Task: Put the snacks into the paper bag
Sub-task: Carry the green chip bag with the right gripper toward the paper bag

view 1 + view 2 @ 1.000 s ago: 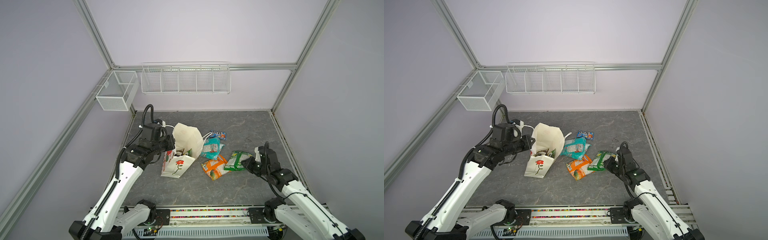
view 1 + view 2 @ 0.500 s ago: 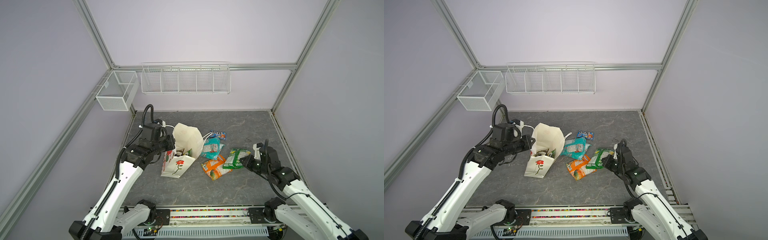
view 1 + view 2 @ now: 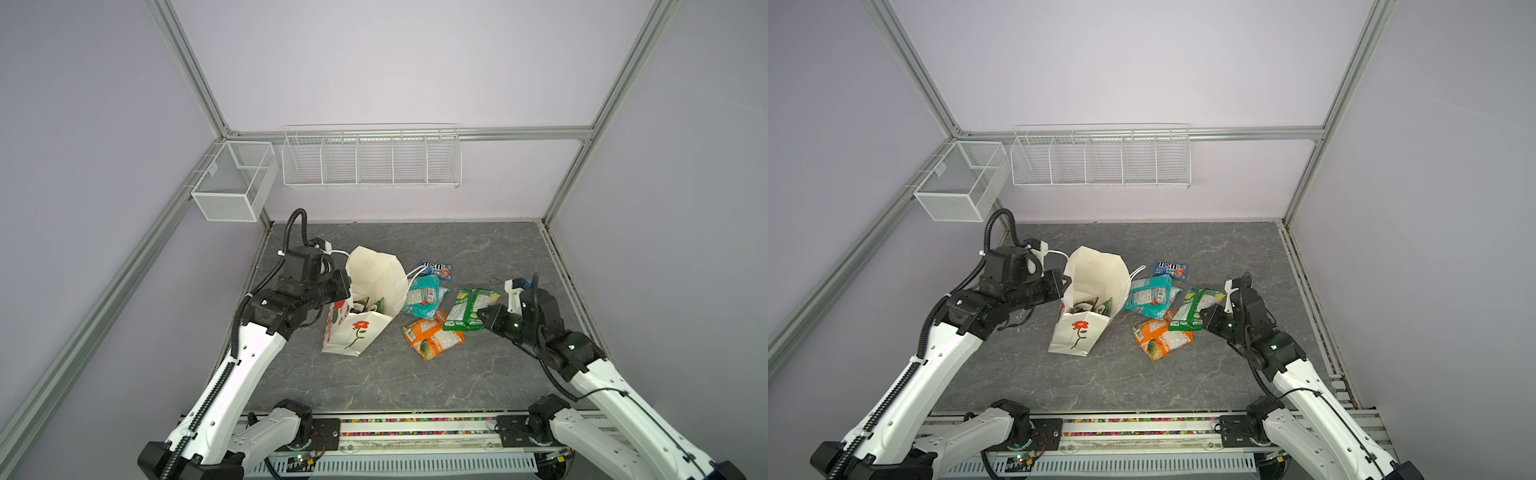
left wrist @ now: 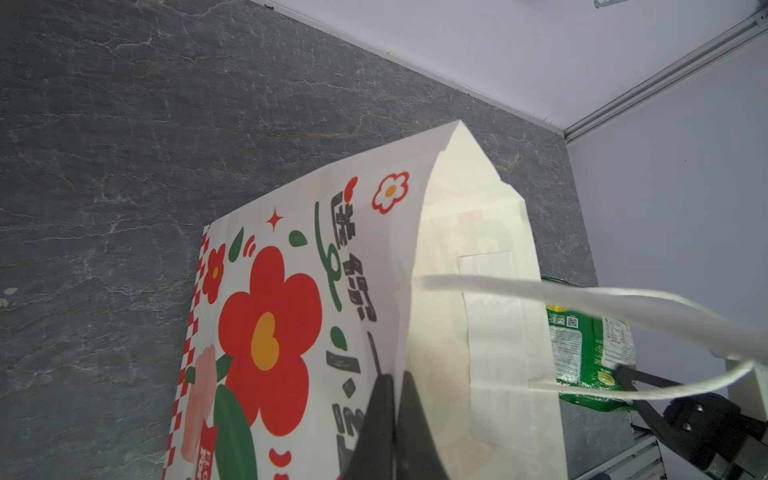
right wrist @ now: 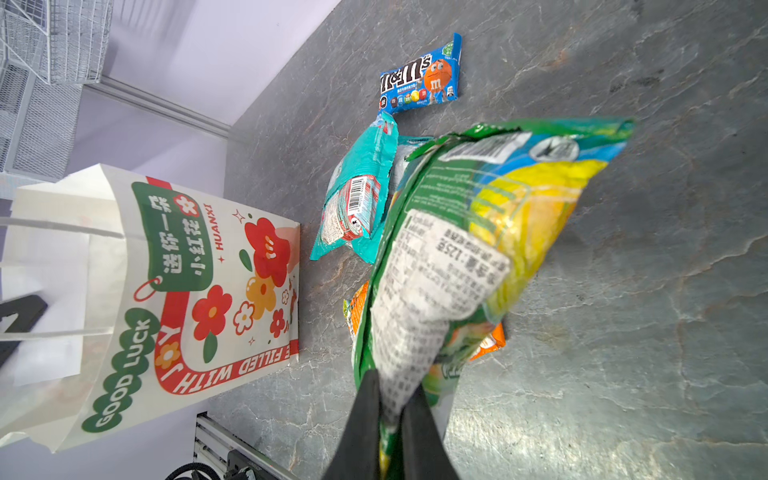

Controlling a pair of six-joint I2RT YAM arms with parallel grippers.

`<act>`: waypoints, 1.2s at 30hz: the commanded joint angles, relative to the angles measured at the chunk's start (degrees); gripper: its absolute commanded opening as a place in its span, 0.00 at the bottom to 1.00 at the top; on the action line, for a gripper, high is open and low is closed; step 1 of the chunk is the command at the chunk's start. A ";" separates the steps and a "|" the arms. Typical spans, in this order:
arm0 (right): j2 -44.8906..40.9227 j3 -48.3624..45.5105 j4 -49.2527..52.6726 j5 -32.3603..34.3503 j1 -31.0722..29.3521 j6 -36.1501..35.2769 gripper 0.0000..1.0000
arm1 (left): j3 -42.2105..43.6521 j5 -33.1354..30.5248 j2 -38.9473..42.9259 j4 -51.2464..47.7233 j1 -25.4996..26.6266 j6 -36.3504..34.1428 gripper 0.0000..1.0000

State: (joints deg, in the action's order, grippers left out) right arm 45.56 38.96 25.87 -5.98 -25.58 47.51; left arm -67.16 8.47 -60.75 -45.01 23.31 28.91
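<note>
Because the paper bag (image 3: 357, 332) stands upright on the table (image 3: 415, 382) with its mouth open toward the camera head, both top views show only a sliver of its contents: dark and green scraps of packets (image 3: 368, 305) low in the opening, too small to name. The left gripper (image 4: 392, 380) is at the bag's left rim, jaws pressed together on the paper wall, one finger on the printed outside and one inside. In both top views the wrist body covers that pinch. A white cord handle (image 4: 582, 299) of the bag crosses the left wrist view, blurred and cut off at the frame edge. Well to the right of the bag, the right gripper (image 5: 390, 388) is clamped on one end of the green bag (image 5: 457, 232). The green bag rises from the jaws and overlaps the orange bag (image 3: 432, 336), but whether its far end touches the table cannot be told. In the right wrist view the orange bag shows only as slivers on either side of the green one. The teal bag (image 3: 424, 295) lies just beside the paper bag's right wall, barcode side up, one corner hidden under the green bag. The M&M's pack (image 3: 436, 268) lies flat behind the teal bag, to the right of the paper bag's far corner, clear of both grippers.
</note>
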 commanded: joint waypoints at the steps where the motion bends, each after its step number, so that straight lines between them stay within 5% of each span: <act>1: -1.56 2.77 -0.26 1.02 -0.95 -1.25 0.06 | 0.76 0.55 0.71 0.03 0.27 0.45 0.00; 36: -2.71 14.40 3.37 2.35 -5.24 -3.96 0.06 | -0.95 0.54 0.20 -0.51 0.51 0.54 0.00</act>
State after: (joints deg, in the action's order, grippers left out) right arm 43.51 51.09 31.73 -3.92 -30.17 44.95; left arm -67.16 8.69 -60.75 -45.01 23.33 29.32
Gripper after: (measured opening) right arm 0.103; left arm 0.047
